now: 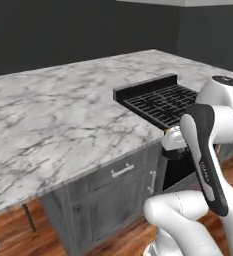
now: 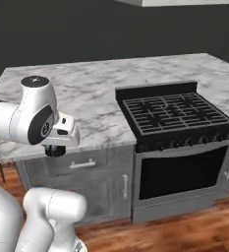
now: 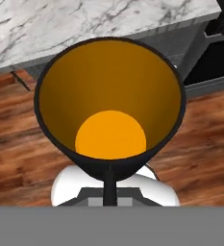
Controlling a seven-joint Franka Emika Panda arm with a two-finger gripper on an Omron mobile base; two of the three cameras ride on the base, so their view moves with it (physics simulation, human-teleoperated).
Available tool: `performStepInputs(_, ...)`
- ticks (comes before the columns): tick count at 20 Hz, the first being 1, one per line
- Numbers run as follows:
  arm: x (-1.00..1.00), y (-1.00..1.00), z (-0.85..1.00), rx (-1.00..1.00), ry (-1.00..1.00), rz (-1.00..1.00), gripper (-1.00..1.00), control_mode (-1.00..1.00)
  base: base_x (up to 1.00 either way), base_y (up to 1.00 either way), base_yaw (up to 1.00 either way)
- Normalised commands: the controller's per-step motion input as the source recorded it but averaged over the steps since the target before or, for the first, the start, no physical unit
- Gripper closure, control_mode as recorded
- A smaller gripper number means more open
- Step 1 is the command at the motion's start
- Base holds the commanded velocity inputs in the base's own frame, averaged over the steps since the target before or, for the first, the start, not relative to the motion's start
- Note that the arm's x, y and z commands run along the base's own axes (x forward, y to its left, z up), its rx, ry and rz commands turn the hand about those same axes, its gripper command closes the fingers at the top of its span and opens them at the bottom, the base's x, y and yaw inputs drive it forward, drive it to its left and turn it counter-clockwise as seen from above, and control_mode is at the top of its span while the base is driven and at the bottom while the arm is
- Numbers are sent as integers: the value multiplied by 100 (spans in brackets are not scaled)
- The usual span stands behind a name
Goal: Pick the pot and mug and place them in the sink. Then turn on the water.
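My gripper (image 3: 108, 186) is shut on the handle of the mug (image 3: 111, 105), a black mug with an orange inside. In the hand view I look straight down into it, with wooden floor behind it. The mug (image 1: 175, 151) hangs under the hand in front of the counter's edge, close to the stove's near corner. In the right base view the mug (image 2: 54, 150) is a dark stub below the gripper (image 2: 58, 142), held off the counter beside the drawer fronts. The pot, the sink and the water are out of view.
A marble island counter (image 1: 63, 115) stretches ahead. A black gas cooktop (image 2: 175, 113) is set into it, with the oven door (image 2: 180, 172) below. Grey drawers and cabinet doors (image 2: 89, 165) face me, and wooden floor (image 3: 17, 144) lies below.
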Motion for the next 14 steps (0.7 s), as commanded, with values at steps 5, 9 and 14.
performStepInputs(5,0,0,0,0,0,0,100,100,0,-13,-88)
performStepInputs(9,0,0,0,0,0,0,100,100,0,-4,-93)
performStepInputs(14,0,0,0,0,0,0,100,100,1,-9,-92)
